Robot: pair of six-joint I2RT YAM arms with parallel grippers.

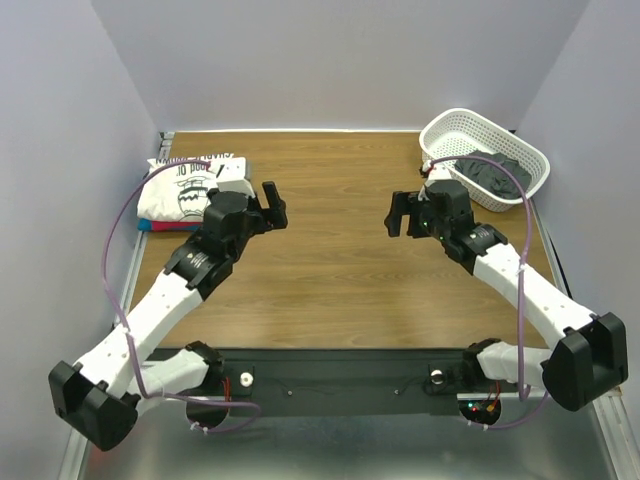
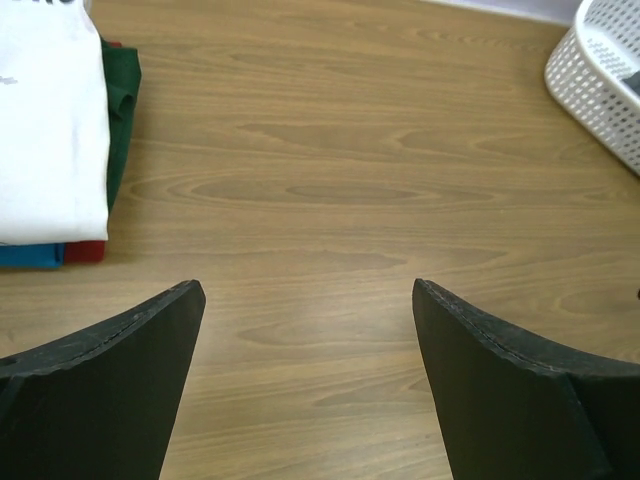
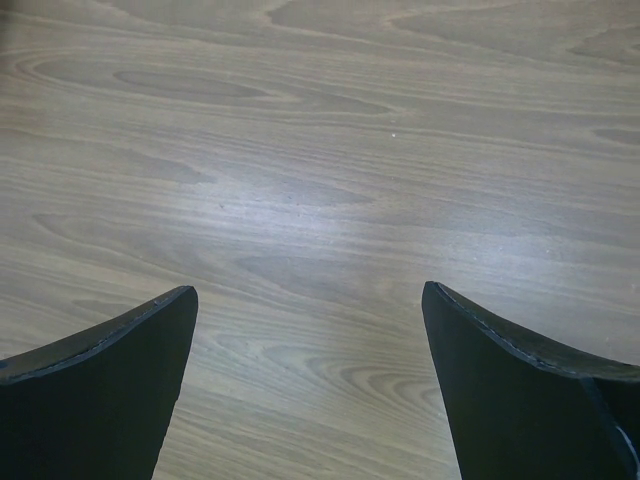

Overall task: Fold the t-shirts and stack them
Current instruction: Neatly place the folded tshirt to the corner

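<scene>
A folded stack of t-shirts [image 1: 183,190] lies at the far left of the table, the white one with black cartoon print on top. In the left wrist view I see the white shirt [image 2: 50,130], a dark green one under it, and blue [image 2: 30,256] and red [image 2: 86,250] edges beneath. My left gripper [image 1: 272,206] is open and empty above bare wood, right of the stack; in its own view [image 2: 308,290] nothing lies between the jaws. My right gripper [image 1: 398,214] is open and empty over the table's middle right [image 3: 310,292].
A white lattice basket [image 1: 440,126] stands at the far right corner with a dark cloth [image 1: 490,172] in it; its wall shows in the left wrist view [image 2: 595,85]. Grey walls close in the table on three sides. Bare wood lies between the grippers.
</scene>
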